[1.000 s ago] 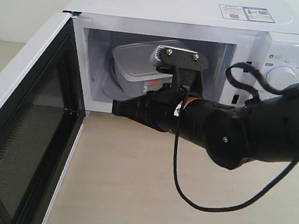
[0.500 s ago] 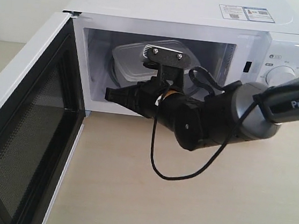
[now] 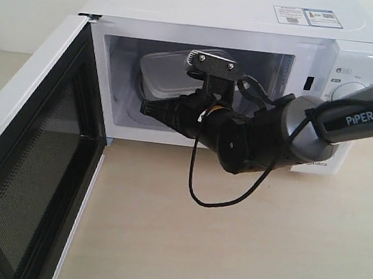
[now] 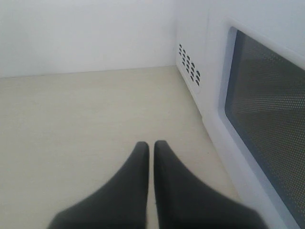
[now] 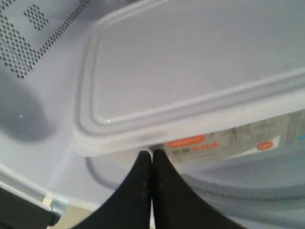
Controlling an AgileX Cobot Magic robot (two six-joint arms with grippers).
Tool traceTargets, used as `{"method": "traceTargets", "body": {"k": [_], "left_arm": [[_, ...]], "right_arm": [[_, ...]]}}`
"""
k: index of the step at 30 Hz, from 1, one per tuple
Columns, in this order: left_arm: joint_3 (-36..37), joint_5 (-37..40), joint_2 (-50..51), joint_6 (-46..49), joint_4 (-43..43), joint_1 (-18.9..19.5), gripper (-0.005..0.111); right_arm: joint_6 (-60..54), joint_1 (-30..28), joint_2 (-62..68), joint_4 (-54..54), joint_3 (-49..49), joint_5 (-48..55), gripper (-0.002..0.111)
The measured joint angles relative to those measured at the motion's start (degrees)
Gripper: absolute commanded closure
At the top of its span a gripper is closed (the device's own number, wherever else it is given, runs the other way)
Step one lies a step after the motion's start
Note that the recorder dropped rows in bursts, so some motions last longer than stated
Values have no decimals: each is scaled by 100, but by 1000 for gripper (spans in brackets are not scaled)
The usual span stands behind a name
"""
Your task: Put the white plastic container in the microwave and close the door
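The white plastic container [image 5: 190, 71] sits inside the microwave [image 3: 241, 11], on the turntable by the look of it. Right gripper [image 5: 151, 153] is at its front wall, fingers pressed together, gripping nothing. The door [image 3: 29, 162] stands wide open. Left gripper [image 4: 151, 145], also closed and empty, hangs low over the table [image 4: 71, 119] beside the door.
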Motion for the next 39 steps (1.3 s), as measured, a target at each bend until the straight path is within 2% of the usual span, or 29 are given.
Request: {"method": "traceTargets", "body": {"k": [8, 12, 19, 23, 26, 33, 39], "left_arm": [[0, 0, 0, 0, 0, 0, 102], [0, 0, 0, 0, 0, 0, 102], [0, 0, 0, 0, 0, 0, 102], [0, 0, 0, 0, 0, 0, 102], [0, 0, 0, 0, 0, 0, 102], [0, 0, 0, 0, 0, 0, 102], [0, 0, 0, 0, 0, 0, 102]], "right_arm": [[-296, 71, -153, -34, 0, 849, 108], [-698, 187, -615, -97, 341, 969, 108], [-1004, 209, -2005, -135, 2128, 184, 108], [-1459, 209, -2839, 50, 3120, 83, 108], [-2186, 209, -3402, 1170, 3680, -16, 108], [-4764, 209, -4548, 4466, 4442, -921, 108], [-6389, 209, -5533, 5854, 4498, -1451, 108]]}}
